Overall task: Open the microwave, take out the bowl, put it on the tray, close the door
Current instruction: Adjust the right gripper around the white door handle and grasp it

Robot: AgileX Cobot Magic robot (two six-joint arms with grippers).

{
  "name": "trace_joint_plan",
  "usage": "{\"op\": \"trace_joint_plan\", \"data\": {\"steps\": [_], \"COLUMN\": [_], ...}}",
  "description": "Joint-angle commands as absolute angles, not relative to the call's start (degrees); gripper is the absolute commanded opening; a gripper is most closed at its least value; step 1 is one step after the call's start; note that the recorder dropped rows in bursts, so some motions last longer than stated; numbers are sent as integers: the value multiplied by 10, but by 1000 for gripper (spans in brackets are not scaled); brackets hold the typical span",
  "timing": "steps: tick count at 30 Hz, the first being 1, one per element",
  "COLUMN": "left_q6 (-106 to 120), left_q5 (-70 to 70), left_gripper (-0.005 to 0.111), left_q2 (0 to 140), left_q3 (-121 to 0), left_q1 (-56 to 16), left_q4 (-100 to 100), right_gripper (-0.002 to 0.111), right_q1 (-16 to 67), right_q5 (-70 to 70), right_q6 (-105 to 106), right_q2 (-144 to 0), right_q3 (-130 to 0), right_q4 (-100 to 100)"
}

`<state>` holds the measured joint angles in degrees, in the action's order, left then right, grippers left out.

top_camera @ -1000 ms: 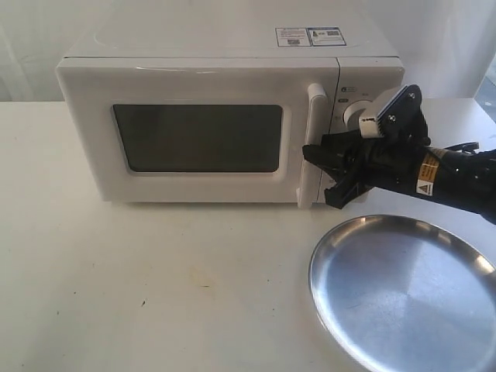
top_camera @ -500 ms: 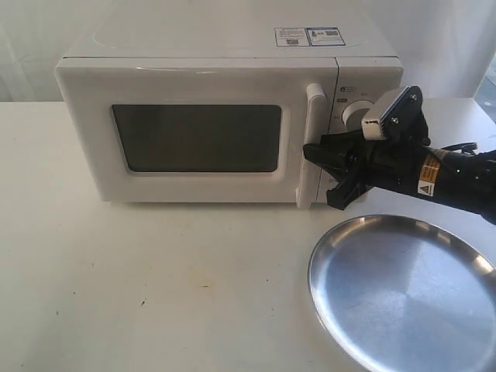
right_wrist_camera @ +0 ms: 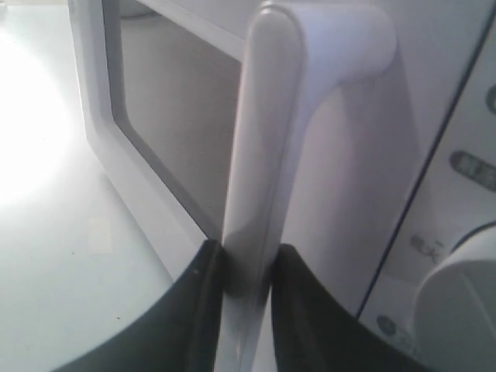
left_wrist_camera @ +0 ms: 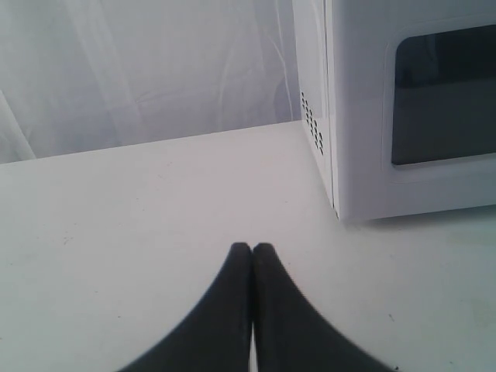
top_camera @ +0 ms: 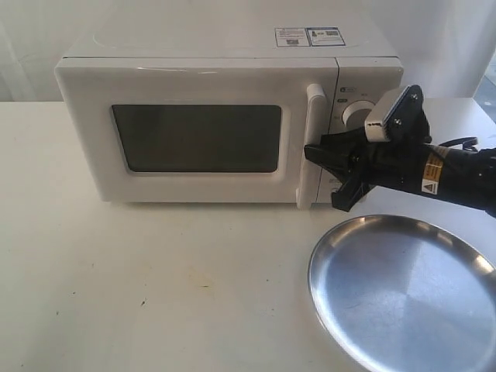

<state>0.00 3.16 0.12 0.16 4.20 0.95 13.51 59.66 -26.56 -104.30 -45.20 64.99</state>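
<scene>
Door (top_camera: 198,89) of the microwave (top_camera: 232,39): vertical handle (right_wrist_camera: 260,155) clamped in the right gripper (right_wrist_camera: 246,252); left gripper (left_wrist_camera: 252,249) pressed together, empty, above the table (left_wrist_camera: 116,232).

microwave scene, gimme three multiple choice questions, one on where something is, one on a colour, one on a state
1. In the exterior view, where is the tray relative to the microwave?
A. on top of it
B. on the table, in front of its right end
C. inside it

2. What colour is the door handle?
A. black
B. red
C. white

3. What is the right gripper doing?
A. shut on the door handle
B. open above the tray
C. holding a bowl

Answers:
1 B: the tray lies flat on the table, nearer the camera than the microwave.
2 C: the door handle shows white in both the exterior and right wrist views.
3 A: the right wrist view shows its fingers pressed against both sides of the door handle.
</scene>
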Motion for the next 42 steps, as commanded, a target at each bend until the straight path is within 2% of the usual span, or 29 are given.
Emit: {"op": "trace_joint_plan", "data": {"steps": [1,13,28,31,34,35,37,38,40,42], "left_q6": [0,0,0,0,0,0,0,0,0,0], "left_q5": [34,34,34,34,34,34,34,34,34,34], "left_gripper": [0,0,0,0,0,0,0,0,0,0], "left_q2": [0,0,0,0,0,0,0,0,0,0], "left_q3": [0,0,0,0,0,0,0,0,0,0], "left_q1": [40,40,40,40,40,40,40,40,40,40], "left_q4": [5,5,5,5,5,5,5,5,5,5], "right_gripper": [0,0,0,0,0,3,21,40,57,55], "right_q1": [154,154,159,159,159,159,159,158,152,147], "right_q5": [700,700,700,526,523,499,471,481,490,489], "right_q6": [-259,-307,-336,-403,-405,-405,-412,-421,-427,-427], "right_q2": [-1037,-983,-971,-958,-958,-958,-958,-958,-958,-958], "right_q3": [-446,-446,-446,-446,-446,-446,-446,-446,-446,-446], "right_q4": [823,907,894,880,813,800,800,800,802,797]}}
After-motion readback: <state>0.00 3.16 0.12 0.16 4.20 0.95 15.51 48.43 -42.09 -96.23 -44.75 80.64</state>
